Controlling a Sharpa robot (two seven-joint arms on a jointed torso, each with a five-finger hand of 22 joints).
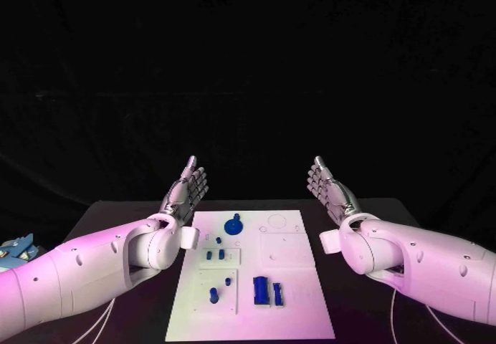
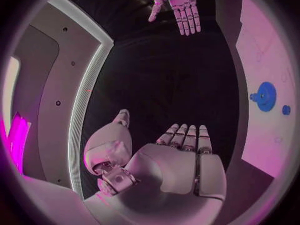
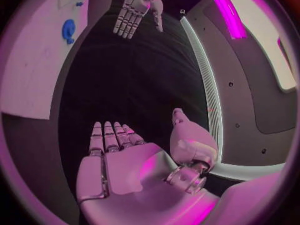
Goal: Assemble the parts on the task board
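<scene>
The white task board [image 1: 294, 315] lies in the middle of the black table. A round blue part [image 1: 234, 226] stands near its far left. Small blue pegs [image 1: 215, 254] sit below it, and two blue blocks [image 1: 266, 291] lie nearer me. My left hand [image 1: 187, 190] is raised left of the board's far end, fingers straight and together, holding nothing. My right hand [image 1: 331, 189] mirrors it on the right side, also flat and empty. In the left wrist view my left hand [image 2: 181, 157] shows flat, with the round blue part [image 2: 266, 96] on the board [image 2: 262, 135]. My right hand [image 3: 122, 157] is likewise flat.
A blue object [image 1: 16, 249] lies at the left edge beyond the table. The black table surface [image 1: 124, 215] extends on both sides of the board. Outlined recesses [image 1: 281, 247] mark the board's right half.
</scene>
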